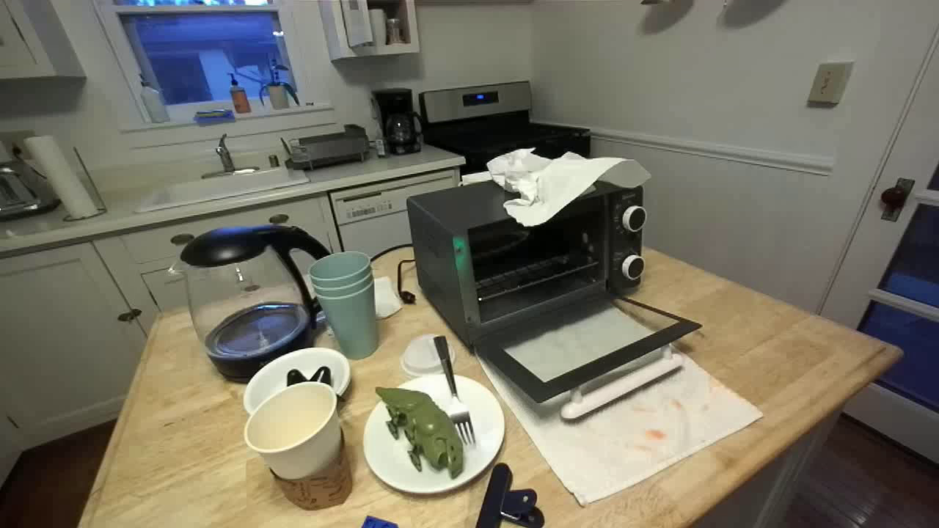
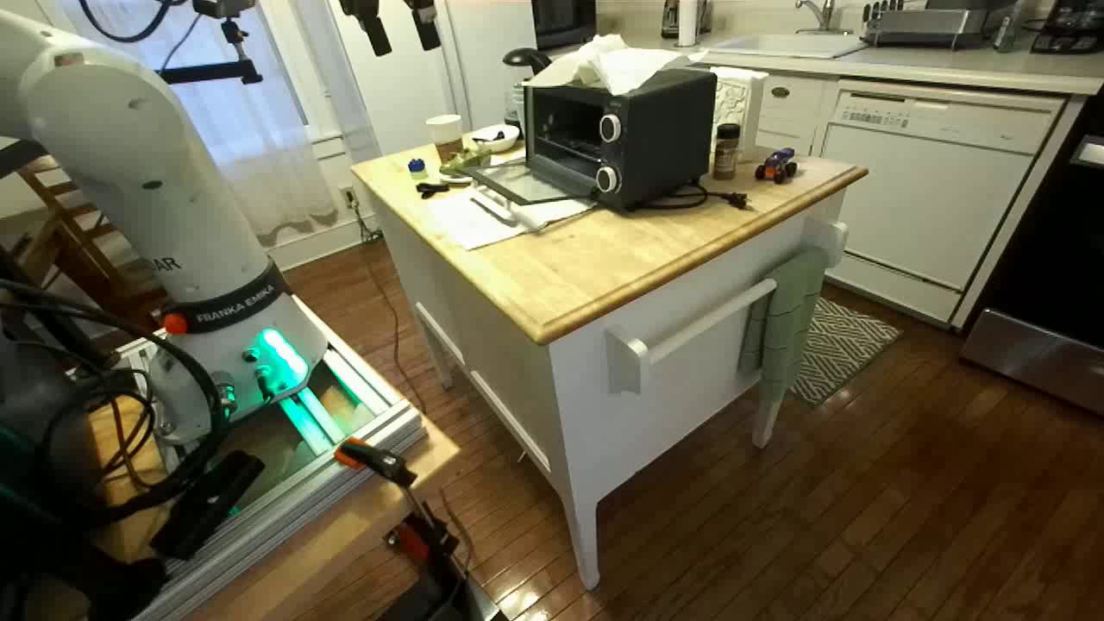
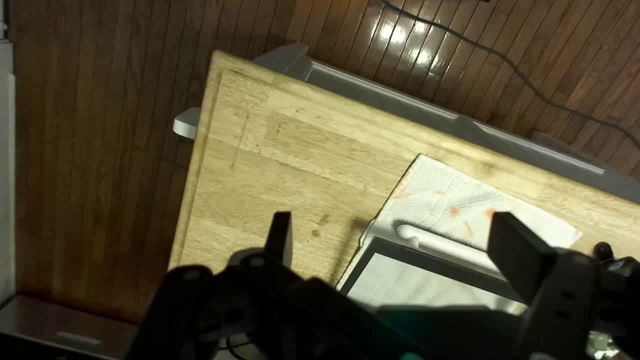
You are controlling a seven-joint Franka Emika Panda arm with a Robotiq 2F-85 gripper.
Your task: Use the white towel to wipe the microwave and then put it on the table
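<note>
One crumpled white towel on top of the dark toaster oven, with a flap over the top front edge; door of the oven down, with a pale handle along the outer edge; beneath that door, flat on the wooden table, a white sheet with orange stains. Gripper high over the table and well apart from the towel, fingers spread wide; in the wrist view, handle and stained sheet well below, partly in the gap between the fingers.

Just beside the sheet, a white plate bearing a green toy figure and a dark-handled fork; near the plate, a dark clip and a pale plastic lid; across the plate from the sheet, a paper cup with a brown sleeve, in front of a white bowl and partly hiding it; black objects inside the bowl, too little in view to name; just beside, stacked teal cups and a glass kettle, touching or nearly so, cannot tell which. In an exterior view, spice jar and toy truck on the table near a black plug; green cloth over a white bar on the table's side; white robot arm near the table.
</note>
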